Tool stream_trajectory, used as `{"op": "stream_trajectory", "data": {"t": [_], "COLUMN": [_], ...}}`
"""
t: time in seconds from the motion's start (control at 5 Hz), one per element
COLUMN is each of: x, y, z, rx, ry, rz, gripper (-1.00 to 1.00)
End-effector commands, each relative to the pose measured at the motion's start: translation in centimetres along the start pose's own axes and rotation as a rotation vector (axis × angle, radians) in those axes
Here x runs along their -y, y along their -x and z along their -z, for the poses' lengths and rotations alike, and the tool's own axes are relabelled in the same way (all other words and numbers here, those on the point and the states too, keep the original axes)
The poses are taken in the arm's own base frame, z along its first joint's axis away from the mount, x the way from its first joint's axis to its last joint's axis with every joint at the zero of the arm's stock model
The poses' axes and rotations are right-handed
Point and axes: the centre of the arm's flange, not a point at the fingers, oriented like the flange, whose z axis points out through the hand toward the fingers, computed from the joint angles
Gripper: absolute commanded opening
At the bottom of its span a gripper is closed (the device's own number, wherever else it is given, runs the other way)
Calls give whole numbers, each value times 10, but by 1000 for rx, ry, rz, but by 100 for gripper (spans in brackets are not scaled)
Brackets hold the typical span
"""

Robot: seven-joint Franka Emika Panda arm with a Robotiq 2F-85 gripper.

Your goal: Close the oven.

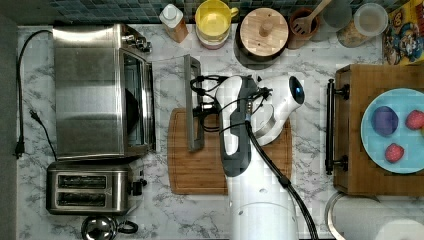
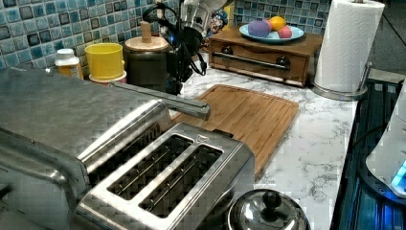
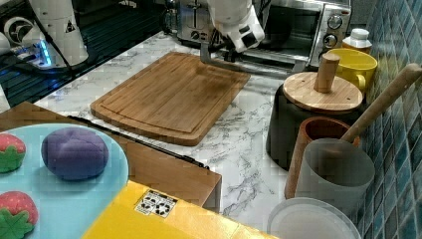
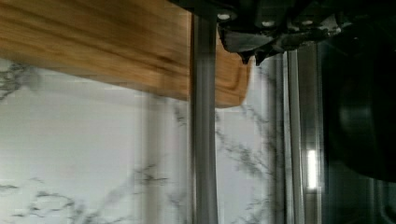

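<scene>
Here, oven (image 1: 100, 90) door handle (image 1: 192, 102) beside jaws.

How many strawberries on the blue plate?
2, both on the blue plate on the wooden drawer box: one strawberry near the top view's right edge, the other below it, beside the purple piece.

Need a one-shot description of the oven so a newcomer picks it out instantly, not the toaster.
On the marble counter, at the top view's left, two steel appliances sit side by side. The oven is the larger box, nearer the tiled wall. Unlike the two-slot toaster, it has a glass door hanging open, ending in a metal bar handle by the cutting board.
</scene>
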Motion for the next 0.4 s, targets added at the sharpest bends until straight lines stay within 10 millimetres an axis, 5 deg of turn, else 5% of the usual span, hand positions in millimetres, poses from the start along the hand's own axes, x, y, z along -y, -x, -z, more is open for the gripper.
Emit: {"op": "stream_trajectory", "data": {"t": [0.2,0.4], "x": [272,279], "y": [3,2], "z": [-69,-83], "rx": [94,122], "ry": [267,364], "rz": [360,345], "gripper": [-100,-100]}}
